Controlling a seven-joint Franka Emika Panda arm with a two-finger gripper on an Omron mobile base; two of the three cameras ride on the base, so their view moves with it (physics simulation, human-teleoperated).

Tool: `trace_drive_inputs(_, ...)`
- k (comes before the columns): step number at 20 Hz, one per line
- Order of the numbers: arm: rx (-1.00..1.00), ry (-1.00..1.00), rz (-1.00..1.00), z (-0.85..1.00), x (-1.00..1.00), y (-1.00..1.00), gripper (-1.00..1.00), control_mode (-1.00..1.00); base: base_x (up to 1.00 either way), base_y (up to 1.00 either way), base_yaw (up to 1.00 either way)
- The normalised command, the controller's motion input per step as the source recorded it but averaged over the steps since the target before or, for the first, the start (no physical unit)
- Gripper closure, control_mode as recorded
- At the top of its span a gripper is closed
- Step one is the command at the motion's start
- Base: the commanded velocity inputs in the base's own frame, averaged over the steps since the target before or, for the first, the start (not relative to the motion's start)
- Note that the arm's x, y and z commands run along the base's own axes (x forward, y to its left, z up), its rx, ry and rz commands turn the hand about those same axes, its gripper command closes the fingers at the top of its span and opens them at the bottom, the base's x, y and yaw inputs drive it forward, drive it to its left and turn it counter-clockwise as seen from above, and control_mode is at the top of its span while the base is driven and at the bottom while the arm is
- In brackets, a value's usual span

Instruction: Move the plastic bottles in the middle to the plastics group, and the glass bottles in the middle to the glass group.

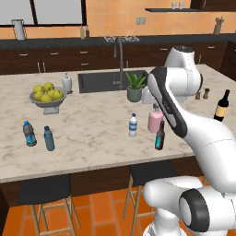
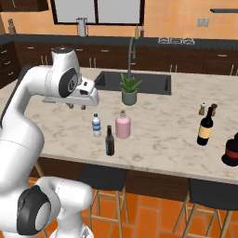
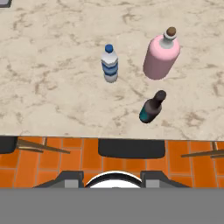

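Observation:
Three bottles stand together mid-counter. The clear water bottle has a blue label band. Right of it are a squat pink bottle and a slim dark bottle, nearest the counter edge. Two blue-capped water bottles stand at the far left. A tall wine bottle stands at the far right. My gripper hangs above the counter, up and left of the three bottles, open and holding nothing.
A bowl of lemons and a soap dispenser sit at back left. A potted plant stands by the sink. Two small shakers are near the wine bottle. Stools stand under the counter edge.

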Motion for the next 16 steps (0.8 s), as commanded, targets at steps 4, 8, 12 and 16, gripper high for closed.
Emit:
trace_drive_inputs(4,0.0,0.02,-0.06,-0.13,-0.22,-0.01,-1.0,-1.0,0.0,0.0,0.0)
trace_drive_inputs(8,0.0,0.01,-0.14,-0.19,-0.2,-0.32,-1.0,-1.0,0.0,0.0,0.0)
trace_drive_inputs(12,0.0,-0.01,-0.1,-0.42,0.0,-0.4,-1.0,-1.0,0.0,0.0,0.0)
trace_drive_inputs(16,0.0,-0.05,-0.03,-0.44,0.12,-0.25,-1.0,-1.0,0.0,0.0,0.0)
